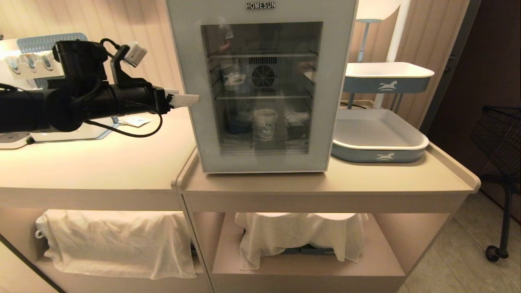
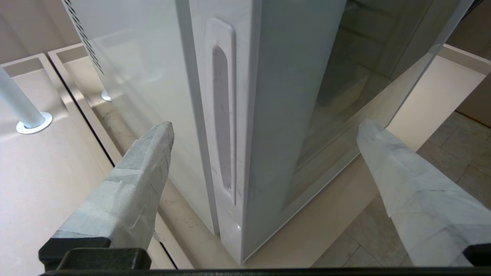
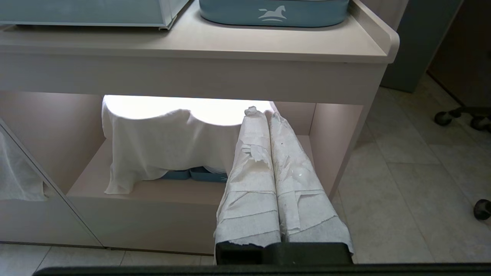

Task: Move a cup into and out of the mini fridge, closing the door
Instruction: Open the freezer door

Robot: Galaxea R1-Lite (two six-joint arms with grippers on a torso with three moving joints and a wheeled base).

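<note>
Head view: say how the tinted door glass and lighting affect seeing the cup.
Head view: the door is shut, dimming the cup behind faint reflections. Left wrist view: the glass mirrors its surroundings, hiding the interior.

Head camera looked down and forward at the white boxy glass-doored mini fridge (image 1: 260,85) on the beige counter (image 1: 122,162). Left wrist camera sat close behind its tape-wrapped fingers (image 2: 134,184), facing that fridge's handle edge. Right wrist camera, lower, faced the counter's open shelf, shared with the head view.
</note>
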